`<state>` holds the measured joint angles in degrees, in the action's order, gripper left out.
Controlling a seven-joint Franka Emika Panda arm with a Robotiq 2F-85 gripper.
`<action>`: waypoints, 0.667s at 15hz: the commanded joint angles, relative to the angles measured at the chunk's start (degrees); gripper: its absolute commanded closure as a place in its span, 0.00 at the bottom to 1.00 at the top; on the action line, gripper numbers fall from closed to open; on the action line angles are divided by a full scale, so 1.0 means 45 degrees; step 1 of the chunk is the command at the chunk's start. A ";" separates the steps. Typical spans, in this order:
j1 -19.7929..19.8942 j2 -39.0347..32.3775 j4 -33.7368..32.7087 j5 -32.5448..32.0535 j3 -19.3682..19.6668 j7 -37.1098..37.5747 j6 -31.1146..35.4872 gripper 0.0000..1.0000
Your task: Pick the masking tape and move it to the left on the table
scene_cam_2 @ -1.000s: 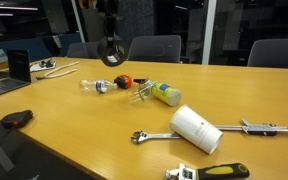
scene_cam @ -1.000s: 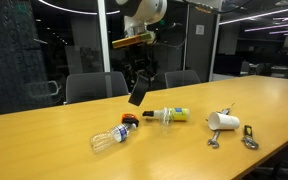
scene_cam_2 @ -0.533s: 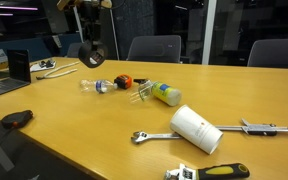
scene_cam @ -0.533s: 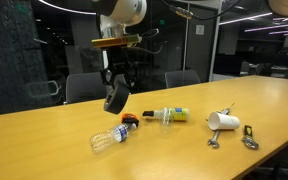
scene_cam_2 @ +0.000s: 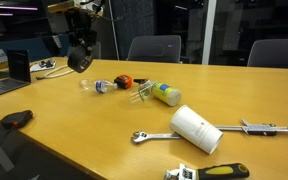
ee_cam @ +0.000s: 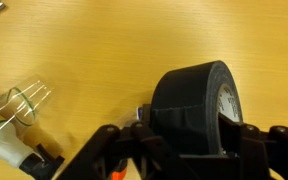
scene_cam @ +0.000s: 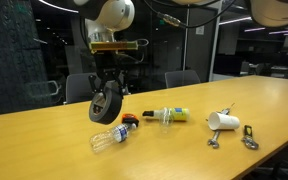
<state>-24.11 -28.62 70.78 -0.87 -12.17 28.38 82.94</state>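
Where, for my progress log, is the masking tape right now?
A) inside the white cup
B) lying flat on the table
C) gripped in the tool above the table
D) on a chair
C: the tool is shut on the masking tape, held above the table.

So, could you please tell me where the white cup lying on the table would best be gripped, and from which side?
Probably across the middle of its wall, from straight above. The white cup lies on its side on the table, so its opening faces sideways and its two curved flanks offer opposing faces. A wrench lies close beside it.
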 commanded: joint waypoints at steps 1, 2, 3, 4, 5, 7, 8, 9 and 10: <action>-0.0354 -0.0519 -0.0751 0.0194 -0.0263 -0.1741 -0.1186 0.69; -0.0457 -0.0563 -0.0783 0.0135 -0.0348 -0.2232 -0.1398 0.69; -0.0588 -0.0598 -0.0828 0.0046 -0.0440 -0.2700 -0.1632 0.69; -0.0737 -0.0622 -0.0912 -0.0092 -0.0523 -0.3154 -0.1893 0.69; -0.0886 -0.0636 -0.1015 -0.0211 -0.0609 -0.3616 -0.2182 0.69; -0.1191 -0.0593 -0.1110 -0.0460 -0.0735 -0.4345 -0.2652 0.69; -0.1319 -0.0535 -0.1094 -0.0530 -0.0779 -0.4539 -0.2706 0.69; -0.1451 -0.0499 -0.1087 -0.0602 -0.0794 -0.4558 -0.2730 0.69; -0.1698 -0.0383 -0.0933 -0.0966 -0.0665 -0.4165 -0.2599 0.69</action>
<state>-29.81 -30.67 68.91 -2.21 -15.29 10.06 73.27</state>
